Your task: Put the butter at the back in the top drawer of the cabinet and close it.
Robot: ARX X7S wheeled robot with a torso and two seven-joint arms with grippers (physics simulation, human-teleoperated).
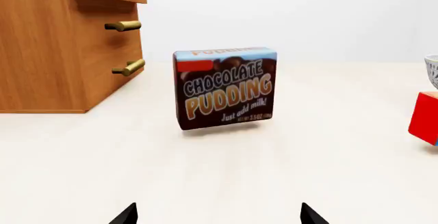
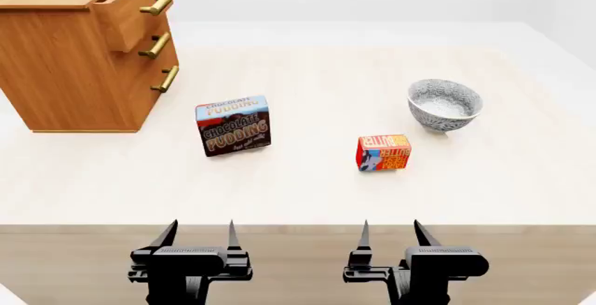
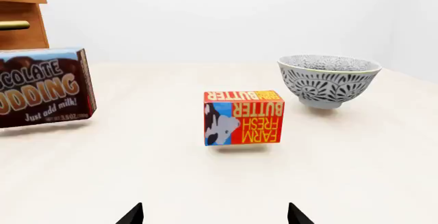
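The right gripper (image 2: 389, 229) hangs over the near edge of the worktop (image 2: 308, 193) with its fingers (image 2: 365, 232) spread apart and nothing between them. Straight ahead of those fingers, well apart from them, the butter (image 2: 383, 152) stands on the worktop, its blue-and-white patch and red lettered face turned toward them (the lettering is upside down in the right wrist view). Beyond the butter and a little to the right sits a patterned grey bowl (image 2: 444, 105), near the box but not touching it.

The left gripper (image 2: 199, 229) hovers beside the right one at the same edge, fingers (image 2: 167, 234) likewise released and empty. Ahead of them, well apart, the chocolate pudding box (image 2: 233, 125) stands upright, printed face toward the fingers. It lies to the left of the butter, with bare worktop between the two.

Farther out, past the pudding box and to its left, the cabinet (image 2: 65, 75) rests on the worktop. Its top drawer (image 2: 130, 8) is pulled partly out, its front standing proud of the two drawers below; the interior cannot be seen.
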